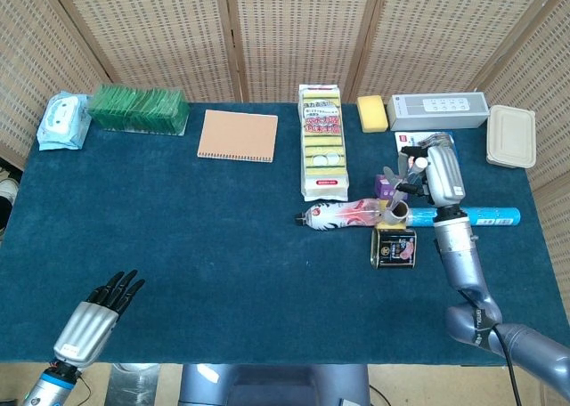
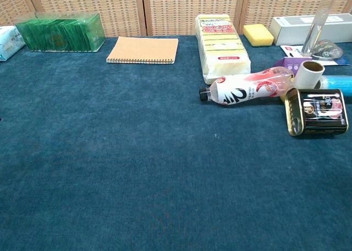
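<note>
Right hand (image 1: 434,176) holds clear tube high above table

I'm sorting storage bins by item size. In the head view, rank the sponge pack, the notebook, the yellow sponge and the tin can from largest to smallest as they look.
1. Sponge pack.
2. Notebook.
3. Tin can.
4. Yellow sponge, slightly smaller than the can; it lies farther from the camera, so this is unsure.
</note>
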